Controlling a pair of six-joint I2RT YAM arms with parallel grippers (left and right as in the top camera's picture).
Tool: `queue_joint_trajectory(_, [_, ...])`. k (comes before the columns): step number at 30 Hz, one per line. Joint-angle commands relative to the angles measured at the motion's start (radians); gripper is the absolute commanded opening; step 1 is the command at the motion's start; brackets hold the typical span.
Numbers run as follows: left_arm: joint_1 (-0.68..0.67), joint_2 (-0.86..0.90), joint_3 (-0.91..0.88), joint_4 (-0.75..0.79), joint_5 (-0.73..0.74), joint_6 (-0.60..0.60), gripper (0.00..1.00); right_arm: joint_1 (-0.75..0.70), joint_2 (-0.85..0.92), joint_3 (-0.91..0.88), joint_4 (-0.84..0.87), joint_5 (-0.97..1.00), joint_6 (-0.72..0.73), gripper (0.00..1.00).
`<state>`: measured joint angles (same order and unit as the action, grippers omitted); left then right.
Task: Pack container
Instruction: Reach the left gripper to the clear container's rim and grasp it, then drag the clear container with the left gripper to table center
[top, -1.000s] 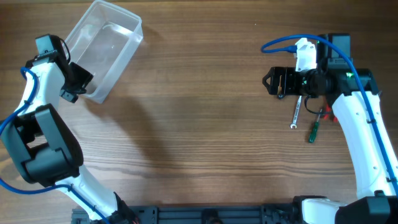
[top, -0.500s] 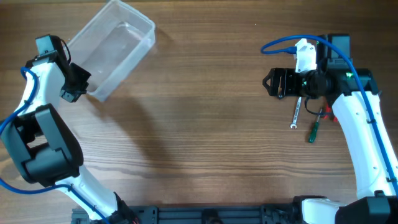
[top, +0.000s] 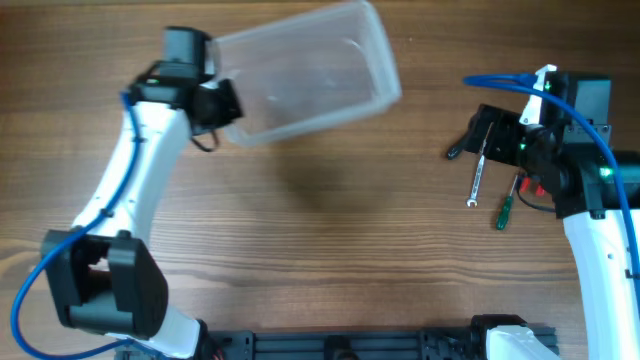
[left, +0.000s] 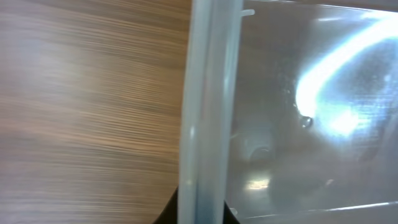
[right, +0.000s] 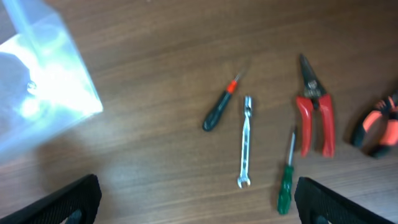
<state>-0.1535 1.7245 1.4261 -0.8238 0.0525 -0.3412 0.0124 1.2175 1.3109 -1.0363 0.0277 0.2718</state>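
Since a second ago my left arm has swung the container (top: 310, 70) from the far left corner in toward the middle of the table, and my right arm has drawn back from the tools. My left claw (top: 222, 106) is clenched on the rim of one short end. The empty tub stretches lengthwise away from that claw toward my right arm and, judging by its shadow, is lifted off the wood. My right claw (right: 196, 202) is released, its fingers spread wide. It hovers over the wrench (right: 245, 142), with the black-handled screwdriver (right: 217, 109), green screwdriver (right: 286, 180) and red pliers (right: 314, 121) close by. From this claw the container lies well off to the left, so the tools are its nearer reach.
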Motion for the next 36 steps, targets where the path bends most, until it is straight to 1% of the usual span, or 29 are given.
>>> queue_joint_trajectory(1, [-0.133, 0.023, 0.008, -0.006, -0.035, 0.047, 0.04, -0.001, -0.011, 0.021, -0.032, 0.036, 0.073, 1.00])
queue_joint_trajectory(3, [-0.173, 0.055, 0.006, -0.018, -0.035, 0.050, 0.04, 0.000, -0.011, 0.021, -0.041, 0.036, 0.072, 1.00])
queue_joint_trajectory(5, [-0.180, 0.106, 0.006, -0.020, -0.036, 0.050, 0.04, 0.000, -0.011, 0.021, -0.059, 0.036, 0.071, 1.00])
queue_joint_trajectory(8, [-0.137, 0.166, 0.006, -0.025, -0.039, 0.050, 0.04, 0.000, -0.011, 0.021, -0.086, 0.037, 0.068, 1.00])
queue_joint_trajectory(12, [-0.056, 0.197, 0.006, -0.018, -0.044, 0.052, 0.04, 0.000, -0.011, 0.021, -0.098, 0.036, 0.069, 1.00])
queue_joint_trajectory(13, [-0.040, 0.197, 0.006, -0.017, -0.043, 0.076, 0.04, 0.000, -0.011, 0.021, -0.098, 0.036, 0.069, 1.00])
queue_joint_trajectory(17, [-0.027, 0.206, 0.006, 0.002, -0.046, 0.077, 0.04, 0.000, -0.011, 0.021, -0.098, 0.036, 0.069, 1.00])
queue_joint_trajectory(18, [-0.028, 0.206, 0.006, 0.004, -0.046, 0.077, 0.11, 0.000, -0.011, 0.021, -0.098, 0.036, 0.069, 1.00])
queue_joint_trajectory(19, [-0.029, 0.206, 0.006, 0.015, -0.046, 0.077, 0.53, 0.000, -0.011, 0.021, -0.098, 0.036, 0.069, 1.00])
queue_joint_trajectory(20, [-0.029, 0.206, 0.006, 0.025, -0.046, 0.077, 0.79, 0.000, -0.011, 0.021, -0.098, 0.036, 0.069, 1.00])
queue_joint_trajectory(21, [-0.028, 0.206, 0.006, 0.036, -0.047, 0.077, 0.99, 0.000, -0.011, 0.021, -0.098, 0.036, 0.069, 1.00])
queue_joint_trajectory(25, [-0.027, 0.194, 0.018, 0.045, -0.066, 0.103, 1.00, 0.000, -0.011, 0.021, -0.094, 0.036, 0.069, 1.00])
queue_joint_trajectory(29, [-0.027, 0.065, 0.063, 0.008, -0.088, 0.102, 1.00, 0.000, -0.011, 0.021, -0.090, 0.026, 0.070, 1.00])
queue_joint_trajectory(30, [-0.027, -0.007, 0.080, -0.023, -0.100, 0.100, 1.00, 0.000, -0.011, 0.021, -0.106, 0.026, 0.118, 1.00])
queue_joint_trajectory(33, [-0.018, -0.214, 0.085, -0.092, -0.133, 0.095, 1.00, 0.000, -0.012, 0.021, -0.150, 0.045, 0.344, 1.00])
queue_joint_trajectory(34, [-0.004, -0.271, 0.085, -0.114, -0.133, 0.086, 1.00, 0.000, -0.012, 0.021, -0.144, 0.049, 0.373, 1.00])
queue_joint_trajectory(35, [0.015, -0.315, 0.085, -0.141, -0.133, 0.058, 1.00, 0.000, -0.011, 0.027, -0.126, 0.058, 0.374, 1.00])
queue_joint_trajectory(36, [0.050, -0.354, 0.085, -0.182, -0.133, 0.016, 1.00, -0.001, -0.011, 0.041, -0.104, 0.082, 0.340, 1.00])
